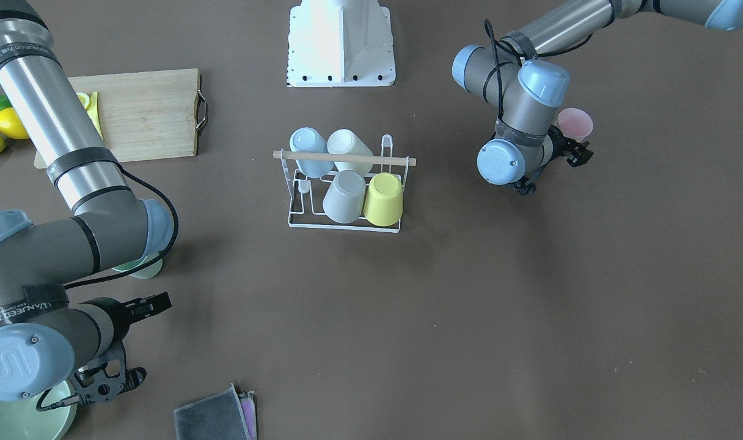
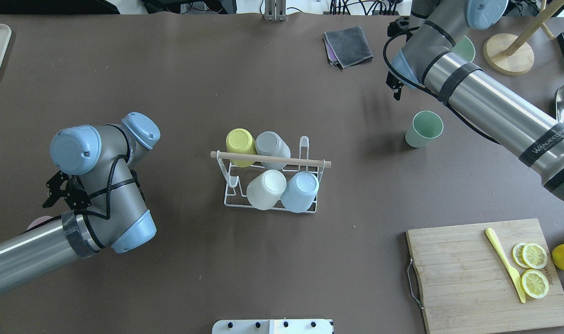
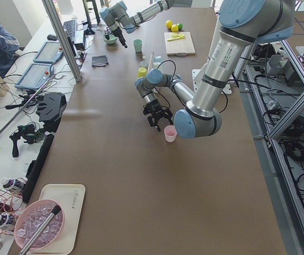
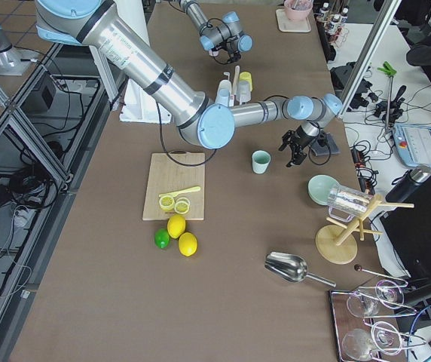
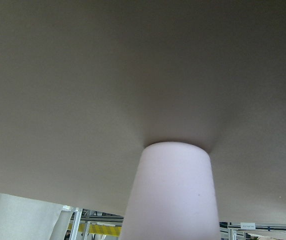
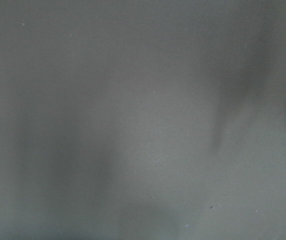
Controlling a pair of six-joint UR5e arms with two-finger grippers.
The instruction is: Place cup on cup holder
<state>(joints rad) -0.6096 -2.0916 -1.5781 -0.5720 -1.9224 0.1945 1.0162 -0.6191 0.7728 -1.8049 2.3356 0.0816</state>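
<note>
Overhead exterior: wire cup holder (image 2: pixel 304 147) (wooden rod (image 2: pixel 272 160)); tapered pink cup (image 1: pixel 576 122); left end effector (image 2: pixel 50 192) apart.

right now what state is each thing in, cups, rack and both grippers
cup holder, four cups upside down on it, two prongs bare
pink cup, upright on table, ungripped
green cup, upright on table, empty
left gripper, open, beside pink cup
right gripper, open, holding nothing
</note>
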